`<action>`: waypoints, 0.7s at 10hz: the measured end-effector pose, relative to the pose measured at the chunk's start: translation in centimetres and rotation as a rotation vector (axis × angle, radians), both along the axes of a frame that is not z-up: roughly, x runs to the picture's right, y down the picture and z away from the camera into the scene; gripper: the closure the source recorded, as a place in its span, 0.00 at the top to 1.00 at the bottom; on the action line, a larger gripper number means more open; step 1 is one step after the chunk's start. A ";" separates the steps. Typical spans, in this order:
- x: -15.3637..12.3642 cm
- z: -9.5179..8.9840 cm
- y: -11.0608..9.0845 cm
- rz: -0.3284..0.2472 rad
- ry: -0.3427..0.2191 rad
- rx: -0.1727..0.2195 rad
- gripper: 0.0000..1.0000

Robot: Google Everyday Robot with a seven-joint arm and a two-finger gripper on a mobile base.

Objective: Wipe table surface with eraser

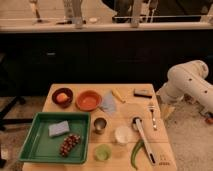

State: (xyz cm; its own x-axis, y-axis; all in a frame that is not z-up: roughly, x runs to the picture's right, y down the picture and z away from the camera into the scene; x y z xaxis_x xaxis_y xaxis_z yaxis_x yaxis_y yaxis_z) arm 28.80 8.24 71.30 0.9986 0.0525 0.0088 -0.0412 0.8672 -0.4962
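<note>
The eraser (142, 93), a small dark block, lies flat near the back right corner of the wooden table (127, 112). My white arm (187, 82) reaches in from the right and bends down beside the table's right edge. The gripper (166, 109) hangs at the arm's end just off that edge, right of and slightly in front of the eraser, apart from it. It holds nothing that I can see.
The table holds a brown bowl with an orange (62, 96), an orange plate (89, 100), a blue-grey cloth (107, 103), a fork (152, 114), a metal cup (100, 124), a white cup (122, 134), a long utensil (143, 137) and a green tray (35, 145).
</note>
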 end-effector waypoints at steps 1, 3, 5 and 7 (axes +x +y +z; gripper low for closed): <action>-0.3 0.4 -0.2 0.001 -0.014 0.015 0.80; -0.3 1.0 -0.6 0.006 -0.037 0.052 0.80; -0.4 1.8 -1.1 0.023 -0.077 0.086 0.80; -0.8 2.9 -1.7 0.032 -0.108 0.101 0.80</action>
State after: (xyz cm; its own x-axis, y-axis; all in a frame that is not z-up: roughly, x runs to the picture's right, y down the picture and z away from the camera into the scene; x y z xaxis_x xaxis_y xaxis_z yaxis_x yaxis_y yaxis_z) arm 28.00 6.57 74.23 0.9894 0.0775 0.1230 -0.0206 0.9122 -0.4093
